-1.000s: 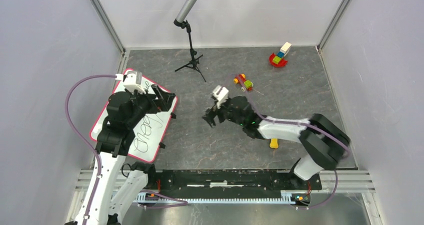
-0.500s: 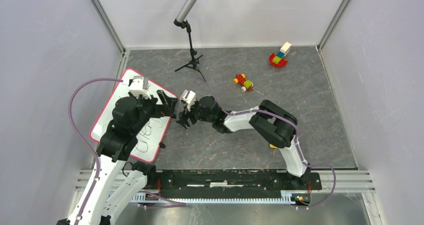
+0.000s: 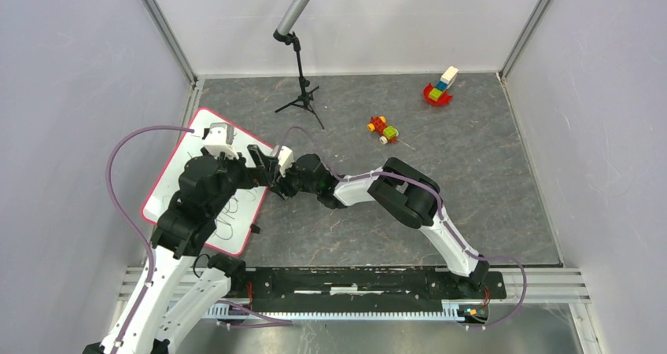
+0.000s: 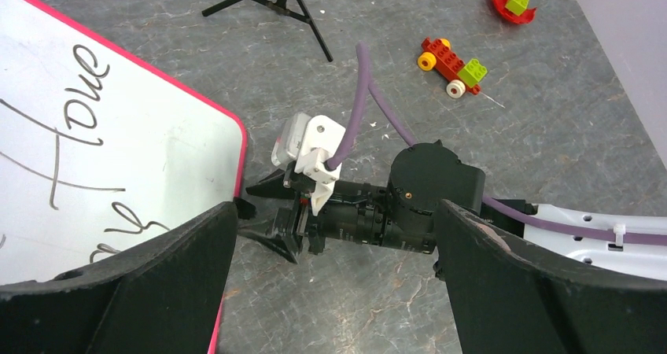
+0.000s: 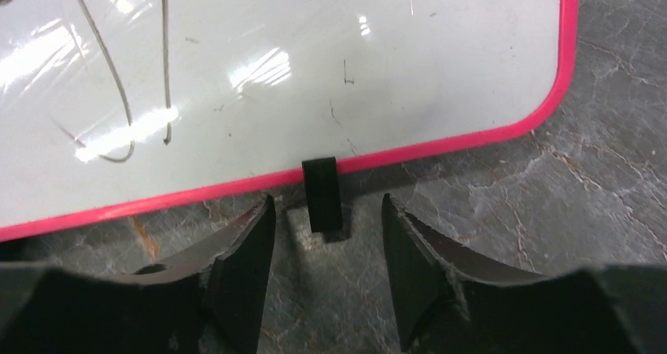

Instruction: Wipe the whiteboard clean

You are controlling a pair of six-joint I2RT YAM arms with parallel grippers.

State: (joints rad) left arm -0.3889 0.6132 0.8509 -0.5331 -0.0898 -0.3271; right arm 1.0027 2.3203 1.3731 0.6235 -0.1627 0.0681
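Lab cell: plain walls (image 3: 71,71), aluminium rail (image 3: 550,279)

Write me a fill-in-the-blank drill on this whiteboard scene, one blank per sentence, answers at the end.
1. The handwriting on the whiteboard is ____ in colour.
2. A small clip on the board's rim sits ____ the fingers of the right end effector.
3. The left end effector is ____ and holds nothing.
4. In the top view, the toy car lies to the ____ of the whiteboard.
Missing words: black; between; open; right.
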